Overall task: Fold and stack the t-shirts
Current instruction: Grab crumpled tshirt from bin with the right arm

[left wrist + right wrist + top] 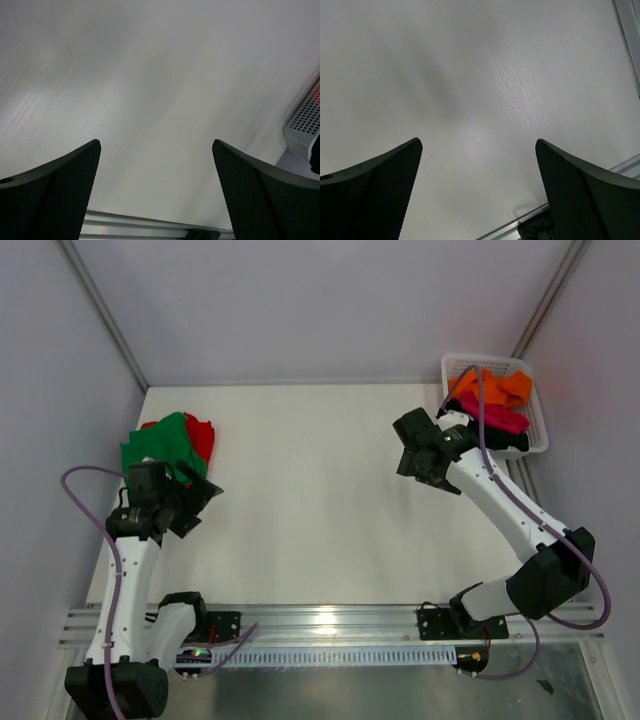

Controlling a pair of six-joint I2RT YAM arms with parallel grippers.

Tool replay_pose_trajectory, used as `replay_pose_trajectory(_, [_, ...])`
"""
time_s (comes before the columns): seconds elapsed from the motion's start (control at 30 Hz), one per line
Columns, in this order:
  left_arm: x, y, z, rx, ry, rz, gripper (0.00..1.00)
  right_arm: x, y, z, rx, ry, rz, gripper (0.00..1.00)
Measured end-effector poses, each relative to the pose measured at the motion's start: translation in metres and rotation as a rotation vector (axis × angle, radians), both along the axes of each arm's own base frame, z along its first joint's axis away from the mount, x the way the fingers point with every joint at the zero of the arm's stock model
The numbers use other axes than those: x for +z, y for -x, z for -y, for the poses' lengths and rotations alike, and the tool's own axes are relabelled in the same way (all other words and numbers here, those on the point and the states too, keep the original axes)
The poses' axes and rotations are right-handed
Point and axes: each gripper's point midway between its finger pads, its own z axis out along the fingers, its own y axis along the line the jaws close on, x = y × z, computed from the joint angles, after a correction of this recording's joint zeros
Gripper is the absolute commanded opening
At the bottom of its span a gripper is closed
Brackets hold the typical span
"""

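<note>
A green t-shirt [152, 445] lies over a red t-shirt [202, 436] in a small pile at the table's left edge. An orange t-shirt [490, 387] and a magenta-pink one [498, 418] sit crumpled in the white basket [490, 358] at the back right, with dark cloth [508, 441] under them. My left gripper [197, 502] [156, 145] hovers just in front of the green and red pile, open and holding nothing. Left of the basket, my right gripper [408, 458] [478, 142] is open too, with only bare white table [485, 75] between its fingers.
An aluminium rail [330, 620] runs along the table's near edge and shows in both wrist views. The white perforated basket [306, 120] sits at the right edge of the left wrist view. Walls close in the table on the left, back and right.
</note>
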Motion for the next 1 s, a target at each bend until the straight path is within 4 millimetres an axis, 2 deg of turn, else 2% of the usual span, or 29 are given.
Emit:
replay_pose_trajectory(0.13, [0.0, 0.006, -0.002, 0.007, -0.01, 0.002, 0.95, 0.012, -0.004, 0.006, 0.027, 0.016, 0.042, 0.99])
replay_pose_trajectory(0.3, [-0.008, 0.011, -0.002, 0.011, -0.012, -0.026, 0.95, 0.044, -0.019, 0.023, 0.047, 0.08, 0.181, 0.99])
replay_pose_trajectory(0.37, [-0.01, 0.013, -0.002, 0.01, -0.012, -0.036, 0.94, 0.056, -0.029, 0.04, 0.023, 0.119, 0.228, 0.99])
replay_pose_trajectory(0.47, [-0.012, 0.012, -0.002, 0.006, -0.013, -0.046, 0.93, 0.061, -0.043, 0.068, -0.02, 0.174, 0.263, 0.99])
replay_pose_trajectory(0.6, [-0.015, 0.012, -0.002, 0.001, -0.015, -0.061, 0.93, 0.053, -0.054, 0.109, -0.131, 0.183, 0.268, 0.93])
replay_pose_trajectory(0.7, [-0.018, 0.013, -0.002, -0.009, -0.022, -0.071, 0.92, 0.033, -0.061, 0.155, -0.276, 0.088, 0.256, 0.92])
replay_pose_trajectory(0.8, [-0.023, 0.016, -0.002, -0.015, -0.026, -0.089, 0.92, 0.011, -0.069, 0.191, -0.392, -0.005, 0.246, 0.92])
replay_pose_trajectory(0.9, [-0.026, 0.018, -0.003, -0.024, -0.032, -0.101, 0.92, -0.008, -0.081, 0.195, -0.416, -0.09, 0.237, 0.92])
replay_pose_trajectory(1.0, [-0.029, 0.021, -0.003, -0.03, -0.036, -0.111, 0.92, -0.011, -0.099, 0.188, -0.414, -0.233, 0.303, 0.92])
